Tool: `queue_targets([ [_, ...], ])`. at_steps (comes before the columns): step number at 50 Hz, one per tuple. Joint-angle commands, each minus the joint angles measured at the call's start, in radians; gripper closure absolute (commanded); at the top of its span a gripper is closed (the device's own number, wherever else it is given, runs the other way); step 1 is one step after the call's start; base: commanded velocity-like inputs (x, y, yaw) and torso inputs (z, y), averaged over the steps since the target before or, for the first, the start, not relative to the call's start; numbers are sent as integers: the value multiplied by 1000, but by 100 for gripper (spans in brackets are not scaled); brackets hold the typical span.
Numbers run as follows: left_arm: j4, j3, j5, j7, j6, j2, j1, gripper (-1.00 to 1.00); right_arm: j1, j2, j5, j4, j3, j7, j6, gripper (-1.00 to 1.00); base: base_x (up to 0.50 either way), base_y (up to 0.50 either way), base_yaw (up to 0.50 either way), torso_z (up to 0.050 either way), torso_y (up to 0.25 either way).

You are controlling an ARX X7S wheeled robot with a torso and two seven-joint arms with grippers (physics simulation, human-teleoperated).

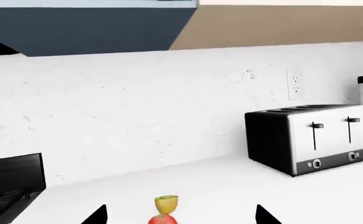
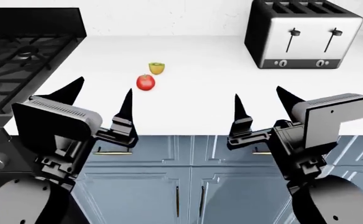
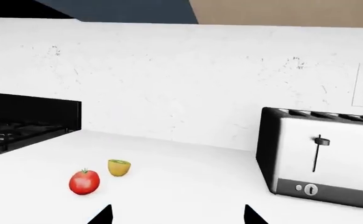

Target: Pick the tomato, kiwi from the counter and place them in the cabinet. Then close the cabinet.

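The red tomato (image 2: 145, 82) lies on the white counter (image 2: 200, 98), with the halved kiwi (image 2: 157, 68) just behind it. Both also show in the right wrist view, tomato (image 3: 84, 181) and kiwi (image 3: 119, 167), and in the left wrist view, tomato (image 1: 163, 219) below the kiwi (image 1: 166, 204). My left gripper (image 2: 101, 95) is open and empty, near the counter's front edge, short of the tomato. My right gripper (image 2: 262, 100) is open and empty, further right. In each wrist view only the fingertips (image 1: 101, 215) (image 3: 103, 215) show. The cabinet's inside is out of view.
A black gas stove (image 2: 19, 56) fills the left of the counter. A chrome toaster (image 2: 303, 35) stands at the back right. Blue cabinet doors (image 2: 188, 186) with handles sit below the counter's front edge. A wall cabinet's underside (image 1: 88, 28) hangs above the backsplash.
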Motion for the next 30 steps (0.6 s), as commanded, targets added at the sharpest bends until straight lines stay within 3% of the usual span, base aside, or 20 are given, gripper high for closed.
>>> queue_targets([
  [1, 73, -37, -96, 23, -145, -46, -101, -100, 193, 63, 141, -124, 68, -37, 276, -100, 62, 20, 0, 50, 25],
  [6, 77, -48, -105, 23, -166, -63, -126, -100, 270, 92, 200, -142, 69, -68, 372, -100, 25, 252, 0, 50, 27],
  [18, 75, -38, -99, 19, -168, -82, -141, -100, 336, 106, 264, -118, 90, -109, 431, -100, 28, 417, 83, 50, 26],
  [30, 97, 4, -106, 10, -233, -107, -214, -100, 373, 94, 313, -107, 133, -128, 450, -100, 467, 11, 133, 50, 28],
])
